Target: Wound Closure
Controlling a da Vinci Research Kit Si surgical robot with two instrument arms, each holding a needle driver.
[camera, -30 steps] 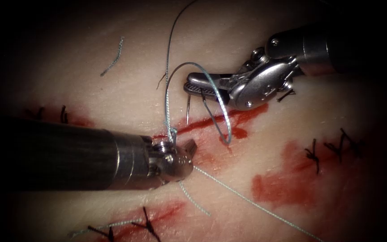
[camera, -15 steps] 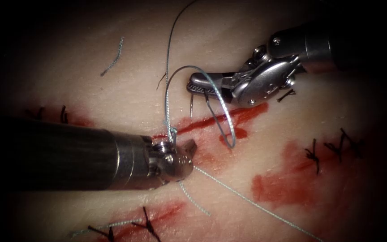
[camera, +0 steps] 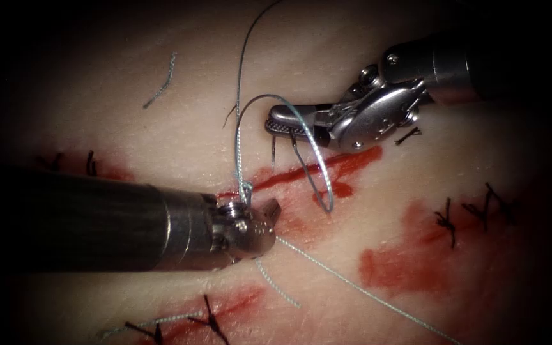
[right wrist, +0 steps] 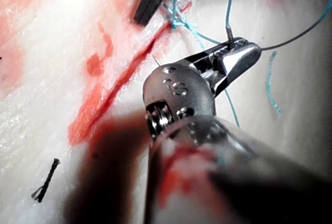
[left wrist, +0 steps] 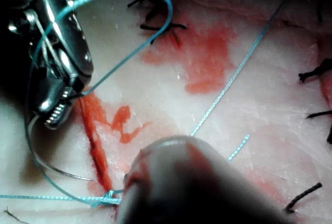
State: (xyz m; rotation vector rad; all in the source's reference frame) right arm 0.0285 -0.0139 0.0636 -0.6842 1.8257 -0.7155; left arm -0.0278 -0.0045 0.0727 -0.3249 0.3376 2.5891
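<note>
The cut [camera: 301,171] runs slantwise across the tissue, red along its length. A teal thread knot [camera: 245,187] sits at its left end. My right tool [camera: 279,124] hovers above the cut, jaws shut on the thin curved needle [camera: 273,153] near one end; the needle hangs down, free of the tissue. A thread loop [camera: 317,153] drapes over these jaws. My left tool [camera: 271,207] lies just below the knot, jaws shut on the thread, which trails to the lower right [camera: 365,292]. The wrist views show the needle [left wrist: 57,169], the knot [left wrist: 108,198] and the right jaws [right wrist: 236,47].
Black stitches [camera: 445,220] close older cuts at the right, bottom [camera: 209,316] and left [camera: 91,163]. Red fluid [camera: 404,262] stains the tissue at the lower right. Cut thread pieces lie at the upper left [camera: 161,80] and below the left tool [camera: 276,284].
My right tool has barely moved, still holding the needle, with the loop over its jaws. The left tool has not moved.
</note>
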